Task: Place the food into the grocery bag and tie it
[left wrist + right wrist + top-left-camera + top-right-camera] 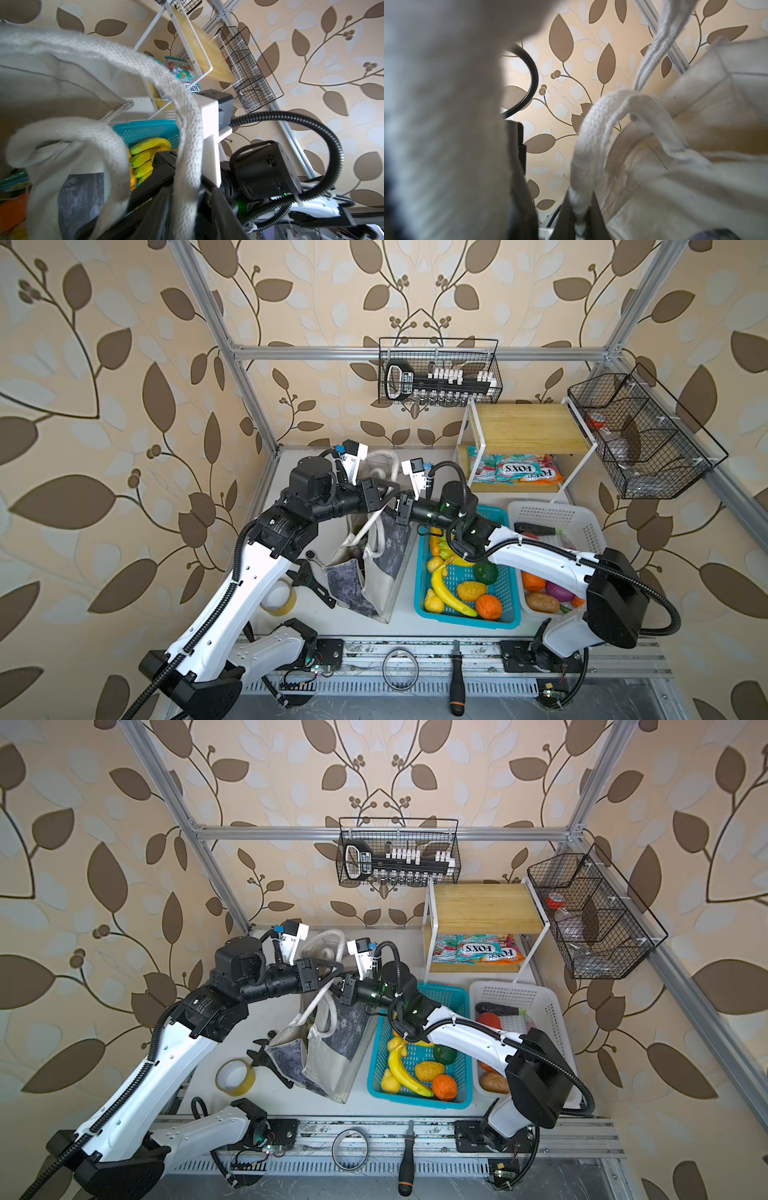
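Observation:
The grocery bag stands slumped in the middle of the table, its mouth facing the left arm. My left gripper hovers above the bag's far end. In the left wrist view its jaws are parted, with a white strap handle running loosely between them. My right gripper meets it from the right. It is shut on the other strap handle, pinched between its dark fingers. A green crinkly edge and an orange shape show blurred inside the bag.
A blue basket of toy fruit stands right of the bag, with a white basket beyond it. FOX'S packets lie under a wooden shelf. A tape roll and black pliers lie left of the bag. A screwdriver rests on the front rail.

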Tool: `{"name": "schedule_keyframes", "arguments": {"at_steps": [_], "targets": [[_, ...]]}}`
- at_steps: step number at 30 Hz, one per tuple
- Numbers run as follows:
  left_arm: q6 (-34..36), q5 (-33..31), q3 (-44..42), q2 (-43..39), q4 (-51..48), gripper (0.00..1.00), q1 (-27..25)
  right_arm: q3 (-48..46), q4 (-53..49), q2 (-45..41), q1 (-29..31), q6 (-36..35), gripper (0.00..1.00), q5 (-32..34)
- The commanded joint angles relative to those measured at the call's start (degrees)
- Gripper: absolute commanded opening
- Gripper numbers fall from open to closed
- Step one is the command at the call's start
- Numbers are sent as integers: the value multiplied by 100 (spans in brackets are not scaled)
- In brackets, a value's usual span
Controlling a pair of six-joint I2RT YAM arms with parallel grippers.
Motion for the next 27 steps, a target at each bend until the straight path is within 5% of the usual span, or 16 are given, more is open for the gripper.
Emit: {"name": "schedule_keyframes", "arguments": {"at_steps": [1,8,14,27], "targets": [[85,-695,-64,-208,-128,46,-112,-411,1267,-103,44,453,0,294],[151,-1515,-7,-396,-169,68,-569,-513,1660,56,20,398,0,7],[191,-2666,-39,-550,-385,70,-565,-691,1866,74,-6,353,0,-95],[110,-2092,338,492,-239,61,-570,-765,1192,-317,-9,-153,0,-284]]}}
